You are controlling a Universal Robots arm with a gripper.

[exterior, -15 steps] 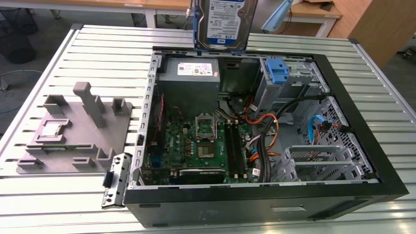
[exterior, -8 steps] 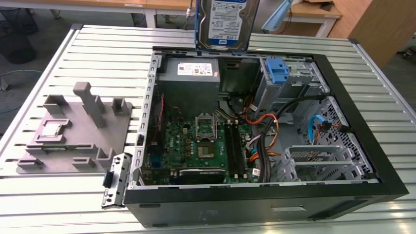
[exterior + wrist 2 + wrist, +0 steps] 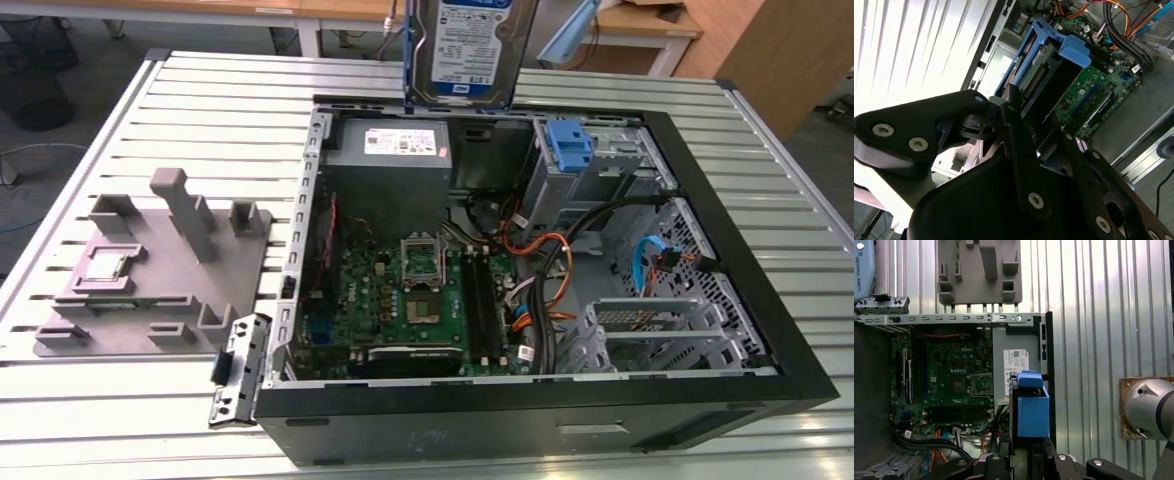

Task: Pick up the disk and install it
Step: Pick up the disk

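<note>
counter (image 3: pixel 80 430): slatted metal, carrying an open computer case and a grey fixture
computer case (image 3: pixel 534 425): black tower lying on its side with the open side up, its near wall facing the camera in the exterior view
bracket (image 3: pixel 235 370): small dark metal piece on the counter, just beside the case's near corner on the exterior view's left
grey fixture (image 3: pixel 160 265): moulded block with upright posts, on the counter on the exterior view's left of the case
drive cage (image 3: pixel 661 330): perforated bare metal, inside the case near its front on the exterior view's right
motherboard (image 3: pixel 407 290): green, flat on the case floor, with orange and black cables (image 3: pixel 561 260) running beside it
power-supply box (image 3: pixel 394 150): grey with a white sticker, set against the far wall of the case
blue latch (image 3: pixel 570 148): upright at the far wall, on the exterior view's right of the power-supply box
disk (image 3: pixel 470 45): held in the air, upright, label toward the exterior camera, its blue-framed lower edge just above the case's far wall and the power-supply box; both wrist views show it edge-on above the open case (image 3: pixel 1032 410) (image 3: pixel 1054 60)
jaws: closed on the disk, with black fingers (image 3: pixel 1016 125) running along either side of it in both wrist views
tables (image 3: pixel 641 25): wooden, beyond the counter's far edge
</note>
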